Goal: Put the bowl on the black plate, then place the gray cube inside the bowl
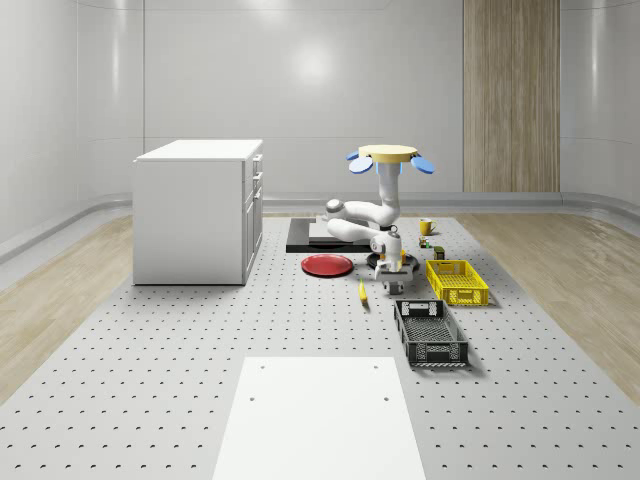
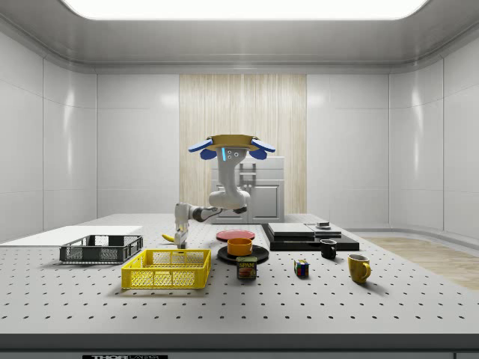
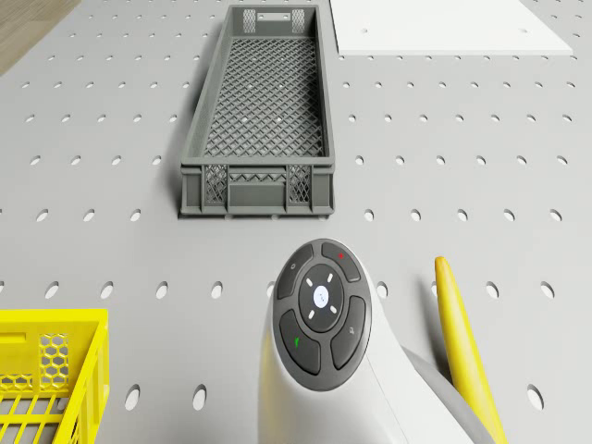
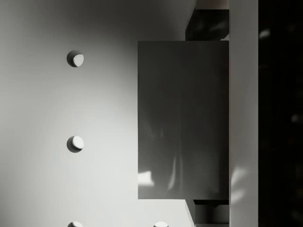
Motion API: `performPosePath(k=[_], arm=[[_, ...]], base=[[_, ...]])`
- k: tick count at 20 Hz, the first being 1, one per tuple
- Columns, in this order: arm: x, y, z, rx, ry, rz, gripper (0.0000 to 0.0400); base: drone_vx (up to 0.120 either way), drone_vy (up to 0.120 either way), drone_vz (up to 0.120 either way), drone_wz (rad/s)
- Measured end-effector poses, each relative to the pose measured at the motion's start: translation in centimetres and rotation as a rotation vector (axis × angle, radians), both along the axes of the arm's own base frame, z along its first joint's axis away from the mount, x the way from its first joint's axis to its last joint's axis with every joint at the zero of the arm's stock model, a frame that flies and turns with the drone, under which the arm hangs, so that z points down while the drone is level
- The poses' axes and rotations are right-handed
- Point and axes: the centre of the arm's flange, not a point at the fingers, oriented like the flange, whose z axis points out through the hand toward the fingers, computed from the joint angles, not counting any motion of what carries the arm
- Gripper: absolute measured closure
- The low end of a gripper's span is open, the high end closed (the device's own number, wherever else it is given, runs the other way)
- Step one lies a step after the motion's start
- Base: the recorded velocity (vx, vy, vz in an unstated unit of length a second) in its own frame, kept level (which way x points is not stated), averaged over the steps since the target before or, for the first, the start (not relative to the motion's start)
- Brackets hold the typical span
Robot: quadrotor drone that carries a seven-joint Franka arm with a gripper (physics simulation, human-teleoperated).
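An orange bowl [image 2: 239,245] sits upright on the black plate [image 2: 224,256], in the middle of the table. Towards the side view's left of them, my gripper [image 2: 180,238] is down at table level beside a banana [image 2: 171,238]. In the wrist view the gray cube [image 4: 182,118] lies on the perforated table between my fingertips [image 4: 208,26], which touch two opposite faces; the gripper [image 4: 208,119] is shut on it. The drone [image 1: 390,155] hovers above the table, roughly straight over the plate, with its arm bent down and forward.
A yellow crate [image 1: 457,282] and a dark mesh crate [image 1: 430,332] stand close to the gripper. A red plate [image 1: 327,265], black slab [image 1: 325,235] and white cabinet [image 1: 200,210] lie further left. A can [image 2: 246,268], puzzle cube [image 2: 301,268] and mugs [image 2: 358,267] sit nearby.
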Motion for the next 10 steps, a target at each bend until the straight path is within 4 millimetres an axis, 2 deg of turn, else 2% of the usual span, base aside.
performPosePath(k=[2,4,10], arm=[[0.02,0.04,0.07,0.0,0.0,0.0,0.0079],[0.04,0.07,0.11,0.0,0.0,0.0,0.0107],[0.06,0.1,0.1,0.0,0.0,0.0,0.014]], base=[[0.0,0.0,0.0,0.0],[0.0,0.0,0.0,0.0],[0.0,0.0,0.0,0.0]])
